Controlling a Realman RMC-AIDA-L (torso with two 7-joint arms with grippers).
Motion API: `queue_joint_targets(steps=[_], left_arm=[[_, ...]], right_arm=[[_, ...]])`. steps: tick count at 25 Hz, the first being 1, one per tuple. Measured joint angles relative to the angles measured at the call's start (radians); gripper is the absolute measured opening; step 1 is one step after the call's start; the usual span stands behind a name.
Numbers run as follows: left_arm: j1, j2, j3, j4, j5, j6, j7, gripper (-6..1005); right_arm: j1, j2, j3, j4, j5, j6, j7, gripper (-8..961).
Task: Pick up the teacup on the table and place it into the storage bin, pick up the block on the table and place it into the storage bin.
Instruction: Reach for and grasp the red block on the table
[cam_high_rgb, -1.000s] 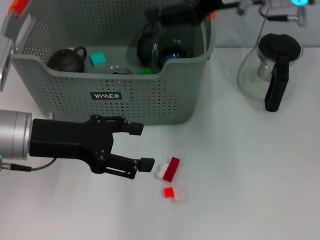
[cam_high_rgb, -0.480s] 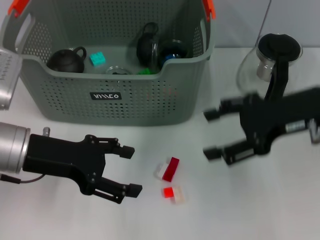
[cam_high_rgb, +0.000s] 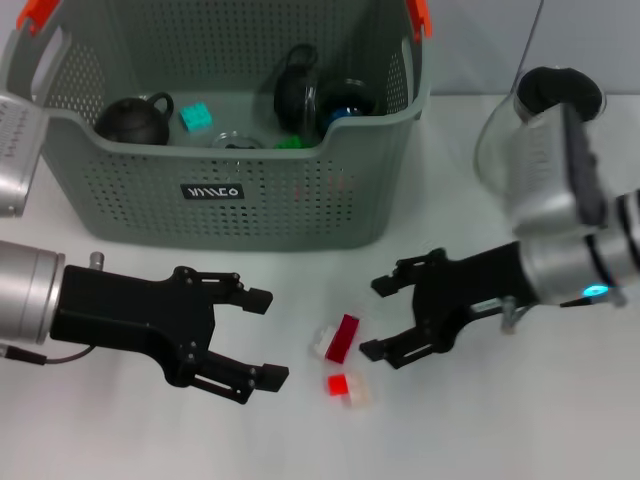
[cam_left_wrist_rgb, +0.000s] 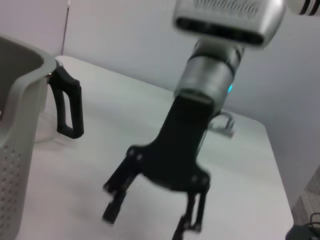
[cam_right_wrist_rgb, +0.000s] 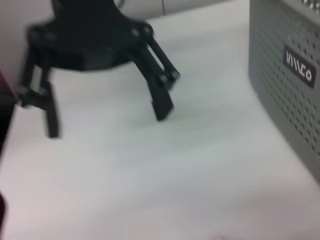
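A white table carries the scene, with the grey perforated storage bin filling the 11 o'clock portion of the head view, orange clips on its handles and a small black label with white lettering on its front wall. Inside the bin lie a dark teapot at its 9 o'clock side, a teal block just beside it, and a dark teacup next to a glossy dark-blue cup toward the bin's 2 o'clock corner. A glass pitcher with a black lid and handle stands on the table at 2 o'clock, partly hidden behind the right arm.

The left gripper reaches in from 9 o'clock, hanging low over the table in front of the bin, its black fingers spread apart and grasping nothing. The right gripper comes in from 3 o'clock, fingers likewise released and empty. Between the two grippers, on the table near 6 o'clock, lie two small blocks: a red-and-white block just beside the right gripper's lower fingertip, and a smaller red-and-clear block just below it, slightly apart. Neither gripper touches them.

The left wrist view shows the right gripper spread open above the table, with the bin's edge to one side.
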Motion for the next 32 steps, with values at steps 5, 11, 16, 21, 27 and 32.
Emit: queue_joint_targets(steps=[5, 11, 16, 21, 27, 32], left_arm=[[0.002, -0.003, -0.002, -0.001, -0.004, -0.004, 0.000, 947], [0.010, -0.004, -0.002, -0.004, -0.006, -0.015, 0.000, 947], [0.011, -0.004, -0.003, -0.004, -0.006, -0.016, 0.005, 947], [0.011, -0.005, -0.011, -0.006, -0.007, -0.018, 0.011, 947], [0.010, -0.005, -0.013, -0.008, -0.007, -0.021, 0.012, 947], [0.010, -0.005, -0.014, -0.008, -0.007, -0.026, 0.012, 947]], right_arm=[[0.056, 0.004, -0.118, 0.105, 0.037, 0.149, -0.006, 899], [0.073, 0.006, -0.237, 0.130, 0.100, 0.243, -0.006, 900], [0.076, 0.007, -0.287, 0.134, 0.112, 0.288, -0.004, 900], [0.077, 0.008, -0.340, 0.135, 0.128, 0.326, 0.004, 900], [0.078, 0.008, -0.381, 0.137, 0.143, 0.362, 0.005, 898], [0.078, 0.008, -0.407, 0.138, 0.143, 0.390, 0.007, 892]])
